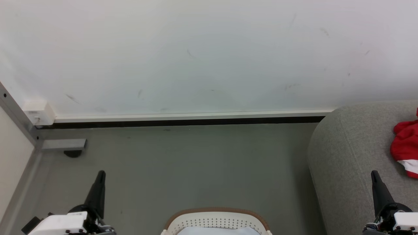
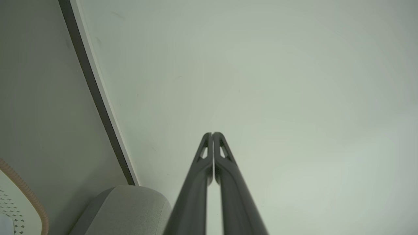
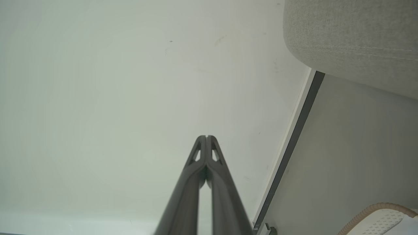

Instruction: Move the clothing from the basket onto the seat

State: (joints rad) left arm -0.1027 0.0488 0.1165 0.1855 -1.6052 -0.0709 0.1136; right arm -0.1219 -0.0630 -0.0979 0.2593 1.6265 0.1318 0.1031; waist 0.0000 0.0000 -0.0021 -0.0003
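At the lower left, your left gripper pointed up over the smooth grey floor, its two slim dark fingers pressed together on nothing. Between your arms sat the rounded, perforated white basket, brown-rimmed with a pale lining. Further right, your right gripper also had its fingers closed and empty, showing against the woven grey sofa. The soft red, white-trimmed clothing lay crumpled on that sofa.

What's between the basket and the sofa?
Just bare grey floor. In the head view the basket sits at the bottom middle and the sofa at the right, with nothing lying on the strip between them.
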